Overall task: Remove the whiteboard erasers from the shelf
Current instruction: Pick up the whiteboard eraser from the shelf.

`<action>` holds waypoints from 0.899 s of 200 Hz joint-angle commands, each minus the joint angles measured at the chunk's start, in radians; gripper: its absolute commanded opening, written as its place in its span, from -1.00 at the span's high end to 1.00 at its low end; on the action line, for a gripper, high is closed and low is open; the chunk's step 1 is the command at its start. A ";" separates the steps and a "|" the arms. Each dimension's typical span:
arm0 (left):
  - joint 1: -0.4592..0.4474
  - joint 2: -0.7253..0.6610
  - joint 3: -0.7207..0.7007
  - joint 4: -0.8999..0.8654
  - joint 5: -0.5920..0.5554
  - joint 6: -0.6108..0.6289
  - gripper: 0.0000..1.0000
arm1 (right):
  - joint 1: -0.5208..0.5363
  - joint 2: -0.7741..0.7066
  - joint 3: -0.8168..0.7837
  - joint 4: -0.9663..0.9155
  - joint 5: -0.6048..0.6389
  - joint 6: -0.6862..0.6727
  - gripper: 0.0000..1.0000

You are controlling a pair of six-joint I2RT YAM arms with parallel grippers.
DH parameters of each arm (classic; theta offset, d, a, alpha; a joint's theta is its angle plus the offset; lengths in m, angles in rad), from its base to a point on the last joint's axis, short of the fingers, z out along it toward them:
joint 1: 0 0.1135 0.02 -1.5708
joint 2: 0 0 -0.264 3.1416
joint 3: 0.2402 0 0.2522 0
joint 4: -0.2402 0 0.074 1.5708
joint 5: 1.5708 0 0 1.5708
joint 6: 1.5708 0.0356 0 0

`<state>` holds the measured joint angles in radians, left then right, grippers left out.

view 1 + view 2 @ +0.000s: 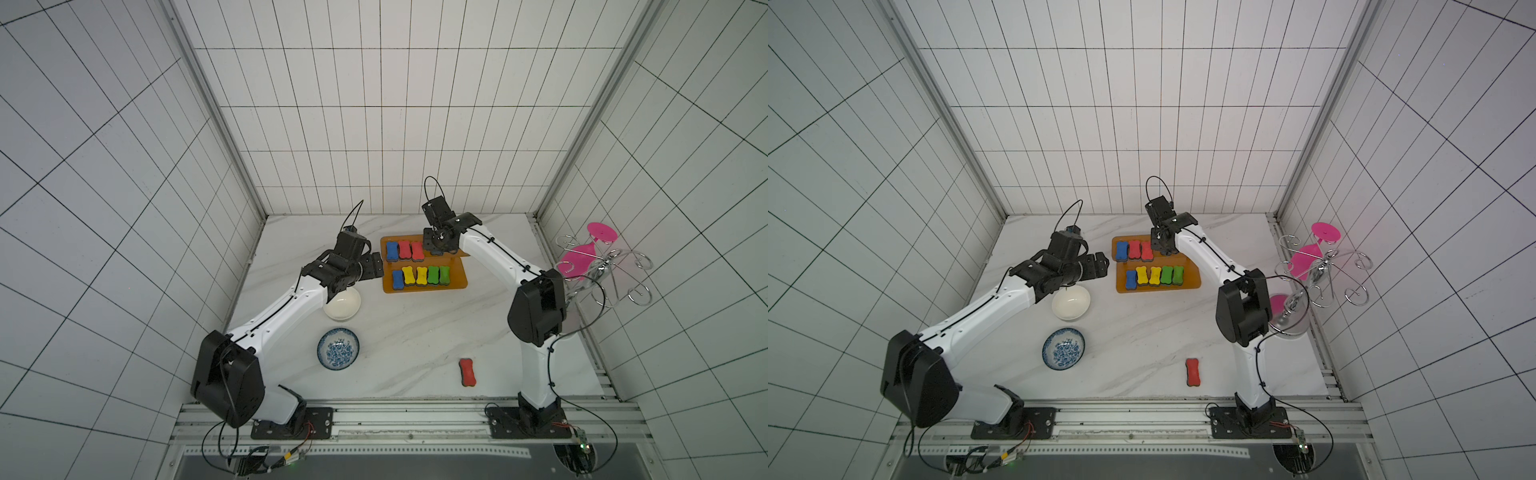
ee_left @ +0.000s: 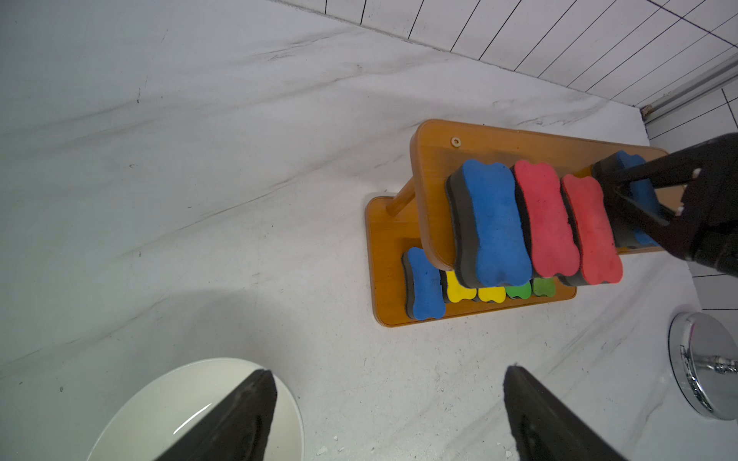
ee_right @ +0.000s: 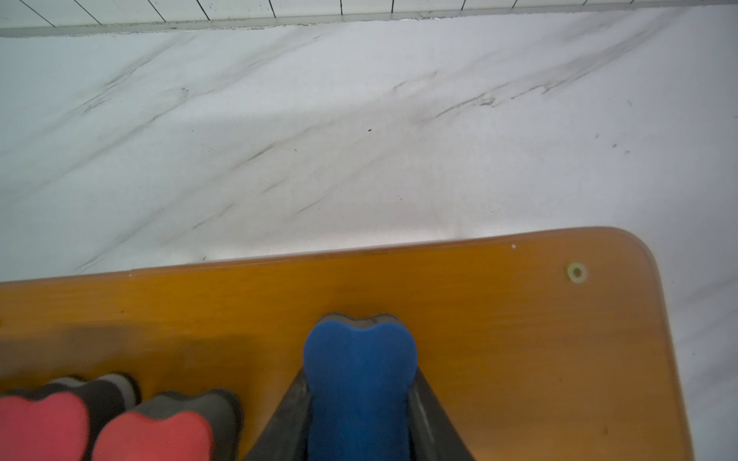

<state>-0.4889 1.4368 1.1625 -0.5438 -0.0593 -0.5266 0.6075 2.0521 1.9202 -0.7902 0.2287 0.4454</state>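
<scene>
The orange two-tier shelf (image 1: 457,279) stands at the back of the table. Its upper tier carries a blue eraser (image 1: 392,250) and two red erasers (image 1: 410,250). A second blue eraser (image 3: 359,359) rests on that tier's right part, with my right gripper (image 3: 360,373) shut on its sides. The lower tier holds a blue eraser (image 1: 397,279), two yellow ones (image 1: 415,276) and two green ones (image 1: 439,275). Another red eraser (image 1: 467,372) lies on the table near the front. My left gripper (image 2: 389,371) hangs open and empty left of the shelf, beside the white bowl (image 2: 199,403).
The white bowl (image 1: 343,305) and a blue-patterned bowl (image 1: 338,348) sit left of centre. A chrome wire rack (image 1: 602,270) with pink glasses stands at the right edge, its base (image 2: 703,367) well away from the shelf. Walls close in the back and sides.
</scene>
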 commanded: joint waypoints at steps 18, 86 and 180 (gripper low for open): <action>0.009 -0.010 0.009 -0.022 -0.015 0.011 -0.85 | -0.013 0.015 -0.044 -0.014 -0.026 0.003 0.74; 0.006 -0.042 0.004 -0.034 0.007 0.008 -0.84 | 0.001 -0.094 -0.073 0.004 -0.038 0.027 0.90; 0.007 -0.120 -0.054 -0.058 0.034 0.003 -0.84 | 0.131 -0.384 -0.388 0.041 0.029 0.105 0.92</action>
<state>-0.4870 1.3510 1.1378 -0.5964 -0.0391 -0.5240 0.6888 1.7386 1.6230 -0.7521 0.2150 0.5034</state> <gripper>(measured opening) 0.918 0.266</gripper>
